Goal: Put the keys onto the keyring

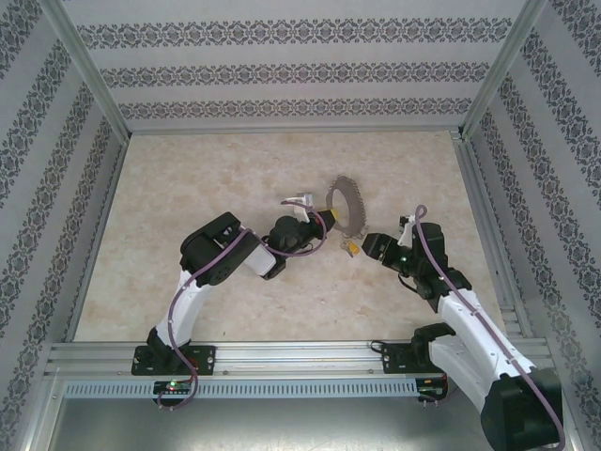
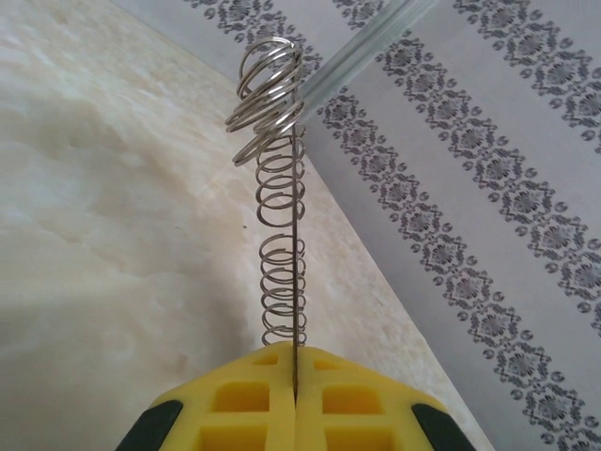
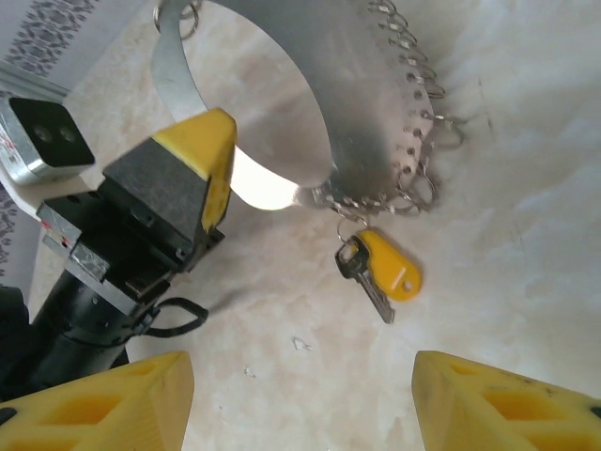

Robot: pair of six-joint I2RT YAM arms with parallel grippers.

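left gripper [image 2: 294,376]: clenched on the keyring [image 3: 352,103], standing it on edge so, I judge, its lowest rings face my other arm.
keys [image 3: 385,272]: flat on the table [image 1: 235,178], touching those rings; I cannot tell if linked.
right gripper [image 3: 300,399]: jaws apart, empty, poised near the keys.
room: pale marbled table, patterned walls [image 1: 282,70].

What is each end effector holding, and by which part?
Left end effector pinches the keyring by its thin rim; right end effector is open, empty.
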